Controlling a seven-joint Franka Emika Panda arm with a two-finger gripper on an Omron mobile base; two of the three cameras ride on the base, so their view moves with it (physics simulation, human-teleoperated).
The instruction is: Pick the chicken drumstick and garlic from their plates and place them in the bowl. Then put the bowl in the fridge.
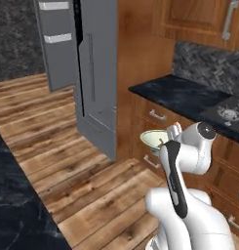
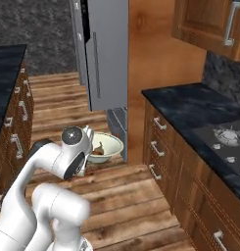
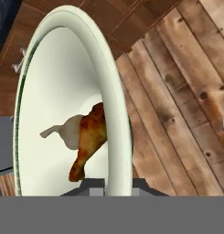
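Observation:
My gripper [image 3: 117, 186] is shut on the rim of the cream-white bowl [image 3: 119, 109], one fingertip inside the wall and one outside. In the bowl lie the reddish-brown chicken drumstick [image 3: 89, 142] and the pale garlic [image 3: 70, 132], touching each other. The bowl [image 1: 154, 138] hangs above the wooden floor in front of my arm, a short way from the tall grey fridge [image 1: 97, 73]. In the right base view the bowl [image 2: 108, 146] with the drumstick [image 2: 98, 151] sits just short of the fridge [image 2: 109, 54]. The plates are out of view.
The fridge's door [image 1: 56, 44] with white bins stands open at the far left. A dark counter [image 1: 187, 95] with a stove [image 1: 231, 113] and wooden drawers runs along the right. Another dark counter [image 1: 13, 205] lies on the left. Wooden floor [image 2: 126, 196] stretches between them.

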